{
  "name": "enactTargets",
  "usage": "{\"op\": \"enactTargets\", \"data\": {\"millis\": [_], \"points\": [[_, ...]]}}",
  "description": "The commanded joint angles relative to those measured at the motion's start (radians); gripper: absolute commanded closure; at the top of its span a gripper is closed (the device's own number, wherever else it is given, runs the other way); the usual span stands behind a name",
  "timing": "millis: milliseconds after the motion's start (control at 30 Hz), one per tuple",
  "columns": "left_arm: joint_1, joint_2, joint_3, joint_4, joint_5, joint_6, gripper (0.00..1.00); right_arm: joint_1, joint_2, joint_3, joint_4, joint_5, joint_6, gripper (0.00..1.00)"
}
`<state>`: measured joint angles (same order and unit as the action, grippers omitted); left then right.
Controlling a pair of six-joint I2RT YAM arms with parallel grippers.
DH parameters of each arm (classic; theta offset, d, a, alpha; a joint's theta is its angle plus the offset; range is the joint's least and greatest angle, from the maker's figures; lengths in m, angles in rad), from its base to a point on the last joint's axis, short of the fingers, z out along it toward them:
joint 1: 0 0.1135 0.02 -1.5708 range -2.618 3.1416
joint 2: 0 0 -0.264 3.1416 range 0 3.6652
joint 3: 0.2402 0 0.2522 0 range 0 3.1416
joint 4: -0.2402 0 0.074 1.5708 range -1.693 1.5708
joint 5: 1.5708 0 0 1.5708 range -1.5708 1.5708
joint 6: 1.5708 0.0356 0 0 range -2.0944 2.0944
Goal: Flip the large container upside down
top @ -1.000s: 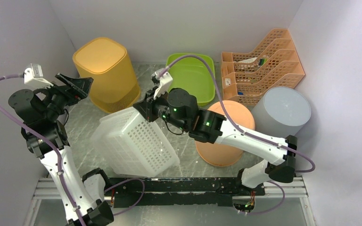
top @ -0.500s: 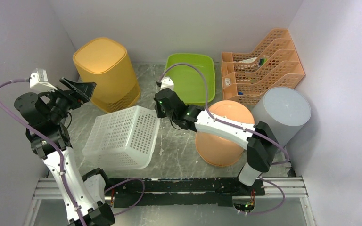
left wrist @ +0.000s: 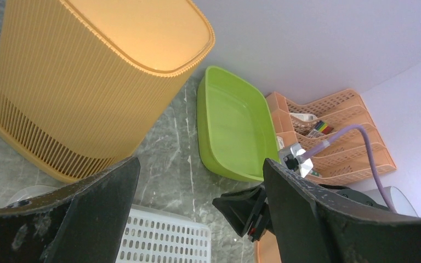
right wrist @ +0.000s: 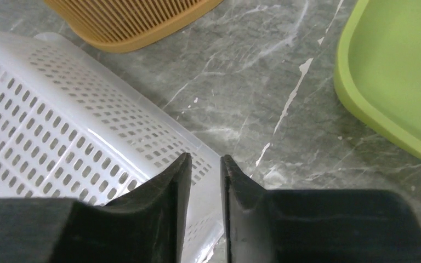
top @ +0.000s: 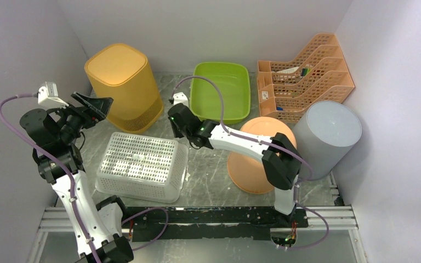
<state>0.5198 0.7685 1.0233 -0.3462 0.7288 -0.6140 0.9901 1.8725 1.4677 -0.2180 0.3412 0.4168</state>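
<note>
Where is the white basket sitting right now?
In the top view, the white basket lies bottom-up on the table's near left, just in front of the yellow bin and left of the orange tub.

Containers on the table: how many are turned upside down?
4: yellow bin back left, white basket front left, orange tub centre-right, grey bin far right. None seems hidden.

Pale lilac walls (top: pixel 208 33) enclose grey marbled tabletop (top: pixel 205 178).
</note>
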Motion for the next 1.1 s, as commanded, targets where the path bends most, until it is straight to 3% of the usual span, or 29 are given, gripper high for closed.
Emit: {"op": "enactTargets", "data": {"millis": [0, 67, 133, 367, 700, 900, 1067], "points": [[-0.009, -0.008, -0.004, 0.032, 0.027, -0.006, 0.06, -0.015, 0.001, 0.072, -0.038, 0.079, -0.041, 0.6], [-0.008, -0.01, 0.0, 0.03, 0.029, -0.007, 0.06, -0.029, 0.023, 0.123, -0.077, 0.123, -0.068, 0.45], [-0.008, -0.014, -0.009, 0.04, 0.032, -0.016, 0.06, -0.053, 0.086, 0.225, -0.167, 0.176, -0.095, 0.38], [-0.007, -0.013, -0.049, 0.051, 0.042, -0.014, 0.05, -0.113, 0.334, 0.508, -0.34, 0.254, -0.149, 0.36], [-0.008, 0.01, -0.066, 0.061, 0.033, 0.016, 0.0, -0.188, 0.451, 0.567, -0.322, 0.221, -0.12, 0.36], [-0.01, 0.011, -0.091, 0.078, 0.033, 0.02, 0.0, -0.215, 0.483, 0.561, -0.313, 0.222, -0.123, 0.42], [-0.01, 0.005, -0.096, 0.089, 0.038, 0.015, 0.01, -0.216, 0.473, 0.537, -0.3, 0.225, -0.144, 0.7]]}}
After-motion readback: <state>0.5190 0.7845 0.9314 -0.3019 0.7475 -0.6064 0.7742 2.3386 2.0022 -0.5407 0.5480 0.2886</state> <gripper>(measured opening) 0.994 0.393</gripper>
